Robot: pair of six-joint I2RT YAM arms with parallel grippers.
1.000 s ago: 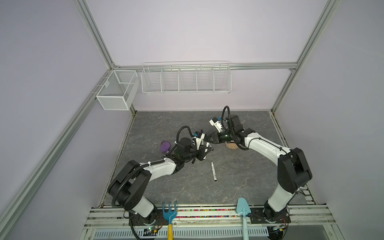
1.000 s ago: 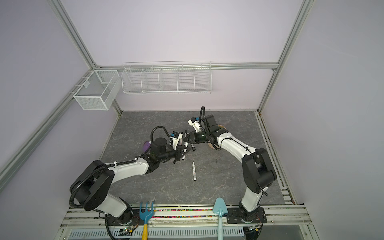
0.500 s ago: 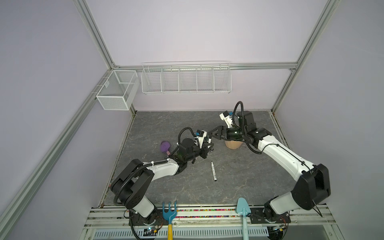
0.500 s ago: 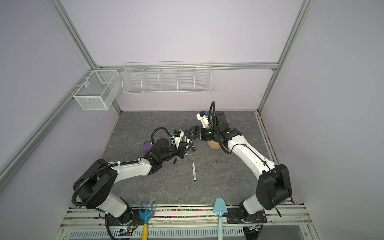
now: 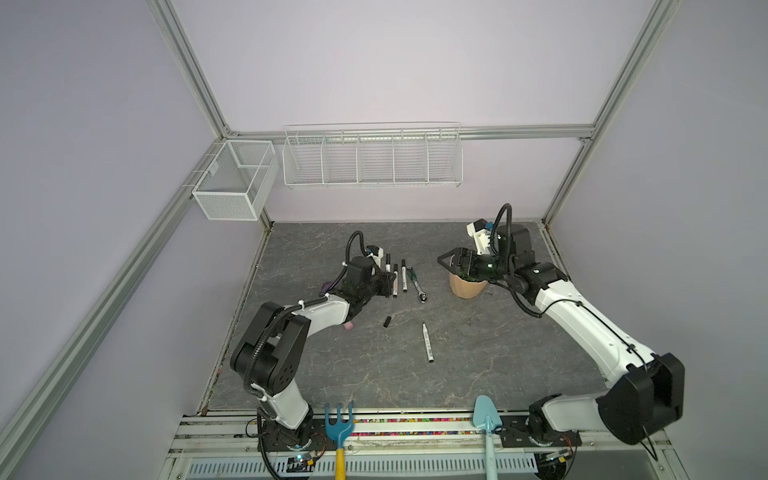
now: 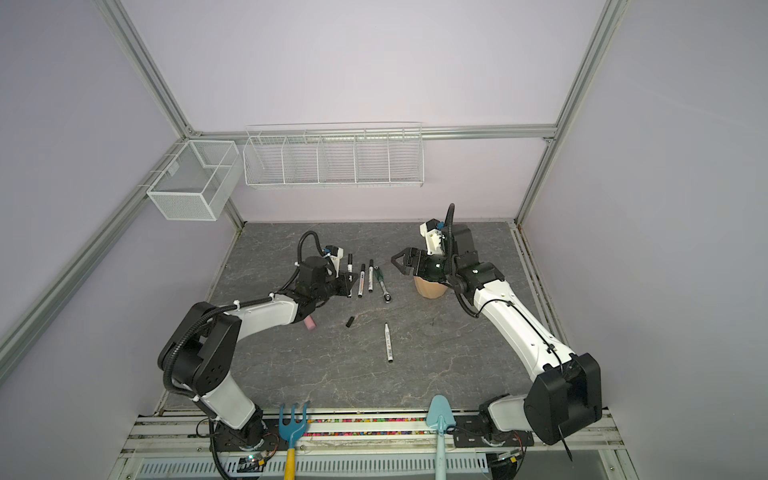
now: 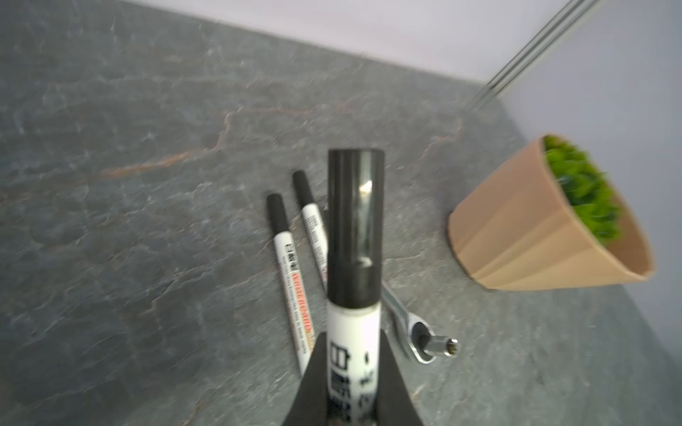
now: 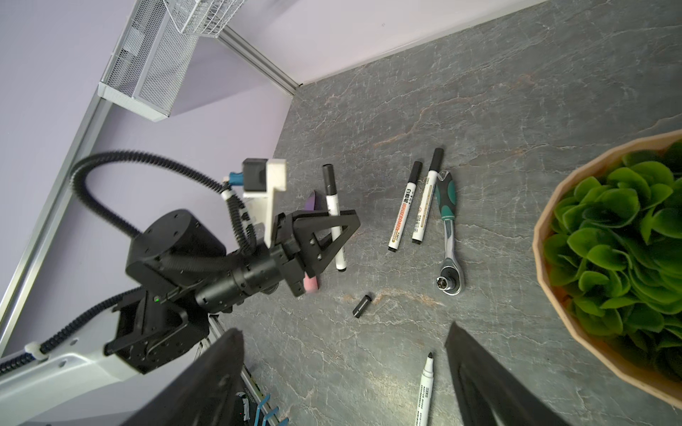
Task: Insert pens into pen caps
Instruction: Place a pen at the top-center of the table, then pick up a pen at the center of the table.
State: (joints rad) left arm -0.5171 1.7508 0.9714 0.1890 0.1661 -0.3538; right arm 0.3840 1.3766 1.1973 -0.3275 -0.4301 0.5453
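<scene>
Here, the left gripper is clamped on the white printed barrel of a capped marker pen, and the pen's black cap projects well past the fingertips. In both top views this pen is carried low over the grey stone-patterned tabletop, with its capped end on the gripper's far side, toward the back wall.

Two more capped pens lie side by side on the tabletop just beside the left gripper, on the side facing the right gripper. A green-handled ratchet wrench lies just beyond them, its handle close against the outer pen; whether they touch cannot be told.

A loose pen cap lies on its side near the left gripper, toward the robot's base and apart from every pen. An uncapped pen lies further toward the base, between the two arms, with its bare tip turned toward the grippers. In the right wrist view this pen is seen through the gap between the right gripper's fingers, down on the tabletop and clear of them.

The right gripper's jaws are spread wide with nothing between them. It hovers above the rim of a potted plant in a tan pot, points toward the left gripper and is well apart from it.
</scene>
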